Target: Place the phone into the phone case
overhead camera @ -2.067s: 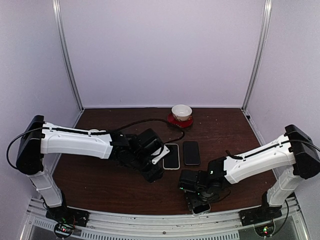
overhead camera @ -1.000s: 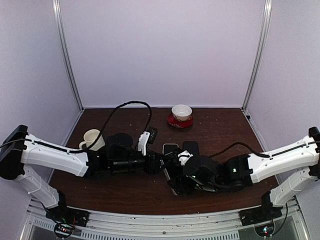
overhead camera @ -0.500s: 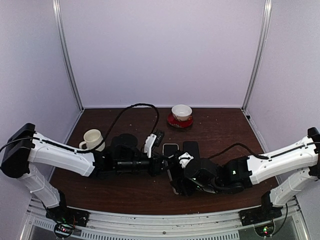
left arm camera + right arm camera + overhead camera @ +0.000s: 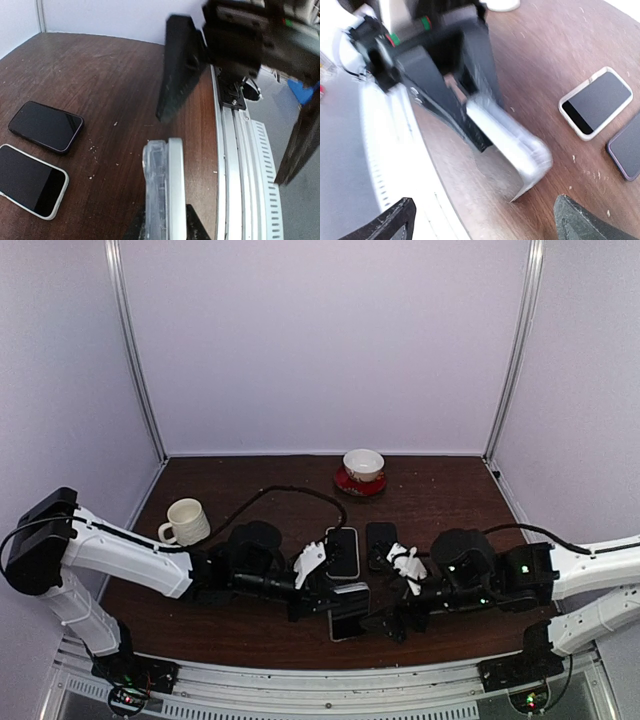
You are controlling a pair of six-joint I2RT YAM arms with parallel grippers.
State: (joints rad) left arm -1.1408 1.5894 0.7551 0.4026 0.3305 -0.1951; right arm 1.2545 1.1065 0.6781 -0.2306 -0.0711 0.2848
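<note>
Half done, by the look of it. Find the phone (image 4: 176, 192) pinched edge-on in the left fingers (image 4: 195, 227), shut tight on it, with the clear phone case (image 4: 154, 185) lying flat against one face and clamped along with it. Cannot tell whether seated fully or only pressed together. Sits low over the near edge of the desk (image 4: 250, 490), close to the front rail; touching the wood or not, hard to say.

Held upright and turned toward the other arm, probably to offer a broad face for pushing. Opposite, see the right fingers (image 4: 577, 220) spread wide, gripping nothing, just apart from the case; likely backed off to check the fit or line up another press.

Further back, note a white-rimmed handset (image 4: 343, 552) and a dark handset (image 4: 380, 540) lying flat beside each other, then a mug (image 4: 185, 521) to the left and a bowl (image 4: 363, 464) on a red saucer at the rear.

Against half a second ago: both wrists still close together around the pair; right arm drawn back only a little, pair carried nearer the rail. Against two seconds ago: nothing left lying at the near edge under the right wrist.
</note>
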